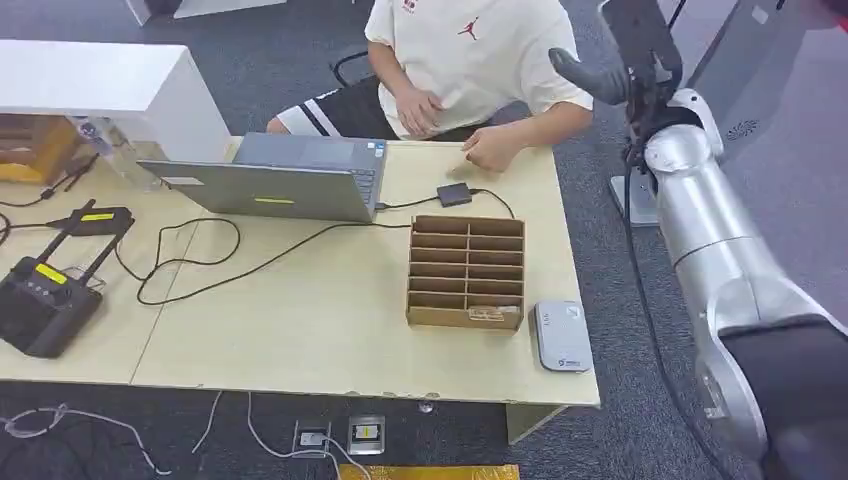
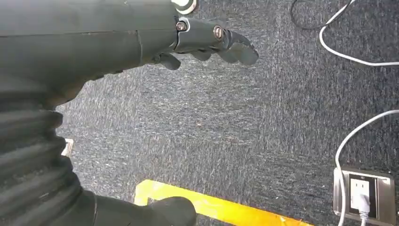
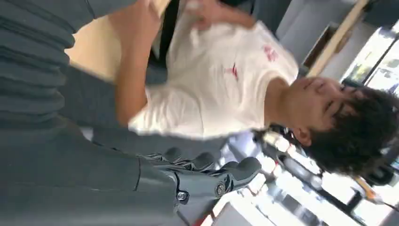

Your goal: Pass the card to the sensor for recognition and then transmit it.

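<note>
My table carries a laptop, a cardboard slotted box with a card in its nearest slot, and a grey sensor just beside it. My right hand is raised, empty, fingers apart; my left hand hangs empty over carpet.

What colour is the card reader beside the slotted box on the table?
Light grey, almost white; the card reader shows best in the head view, right of the brown cardboard slotted box.
</note>
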`<act>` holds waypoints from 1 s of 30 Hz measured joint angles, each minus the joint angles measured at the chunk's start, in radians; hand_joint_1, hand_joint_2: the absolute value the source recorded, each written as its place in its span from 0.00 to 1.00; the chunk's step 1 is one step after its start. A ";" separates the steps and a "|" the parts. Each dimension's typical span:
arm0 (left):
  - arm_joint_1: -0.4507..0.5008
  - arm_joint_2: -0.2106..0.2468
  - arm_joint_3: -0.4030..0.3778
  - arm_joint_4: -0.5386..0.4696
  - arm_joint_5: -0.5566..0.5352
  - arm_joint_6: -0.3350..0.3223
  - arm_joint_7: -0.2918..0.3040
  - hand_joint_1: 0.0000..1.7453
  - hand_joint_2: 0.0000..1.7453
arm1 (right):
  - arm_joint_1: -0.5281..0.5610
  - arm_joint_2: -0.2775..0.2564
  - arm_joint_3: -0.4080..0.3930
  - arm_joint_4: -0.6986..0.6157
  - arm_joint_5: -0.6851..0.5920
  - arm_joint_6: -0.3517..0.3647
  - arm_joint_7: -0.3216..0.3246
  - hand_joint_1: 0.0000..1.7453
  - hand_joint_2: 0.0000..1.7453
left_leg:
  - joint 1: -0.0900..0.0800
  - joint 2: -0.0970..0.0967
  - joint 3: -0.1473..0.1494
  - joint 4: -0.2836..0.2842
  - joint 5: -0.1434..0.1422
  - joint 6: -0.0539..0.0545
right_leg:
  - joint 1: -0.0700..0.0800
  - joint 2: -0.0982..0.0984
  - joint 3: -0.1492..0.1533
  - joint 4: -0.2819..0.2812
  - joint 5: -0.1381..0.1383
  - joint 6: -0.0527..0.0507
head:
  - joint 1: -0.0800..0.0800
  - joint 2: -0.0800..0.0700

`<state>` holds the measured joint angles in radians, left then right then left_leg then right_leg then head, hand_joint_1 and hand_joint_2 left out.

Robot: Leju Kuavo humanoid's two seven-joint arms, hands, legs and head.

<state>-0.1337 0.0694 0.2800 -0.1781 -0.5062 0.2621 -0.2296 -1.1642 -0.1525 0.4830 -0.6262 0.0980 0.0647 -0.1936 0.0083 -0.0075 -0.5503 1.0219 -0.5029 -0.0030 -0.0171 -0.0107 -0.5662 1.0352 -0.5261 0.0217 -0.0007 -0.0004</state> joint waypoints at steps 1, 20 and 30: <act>0.001 0.000 0.000 0.000 0.000 -0.001 0.000 0.00 1.00 | 0.032 -0.014 -0.013 -0.047 -0.082 0.037 0.034 0.00 1.00 | 0.000 0.000 0.001 0.000 0.000 0.000 | 0.000 -0.001 0.001 -0.001 0.000 0.000 | 0.001 0.000; 0.007 0.018 0.000 0.000 0.001 -0.010 -0.002 0.00 1.00 | 0.503 -0.251 -0.094 -0.779 -0.150 0.145 0.231 0.00 1.00 | 0.001 0.002 0.002 0.000 -0.001 0.000 | 0.001 0.001 0.003 -0.002 0.000 0.000 | 0.000 0.000; 0.007 0.036 -0.006 0.000 -0.026 -0.012 -0.002 0.00 1.00 | 0.809 -0.292 -0.085 -1.035 0.133 0.107 0.337 0.00 1.00 | 0.001 0.002 0.001 -0.001 -0.003 -0.001 | 0.001 0.001 0.002 -0.002 -0.001 -0.001 | 0.000 0.000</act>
<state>-0.1270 0.1053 0.2743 -0.1778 -0.5325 0.2499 -0.2316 -0.3557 -0.4444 0.3983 -1.6614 0.2307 0.1712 0.1430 0.0098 -0.0056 -0.5492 1.0212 -0.5056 -0.0035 -0.0157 -0.0094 -0.5639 1.0334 -0.5269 0.0212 -0.0004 -0.0004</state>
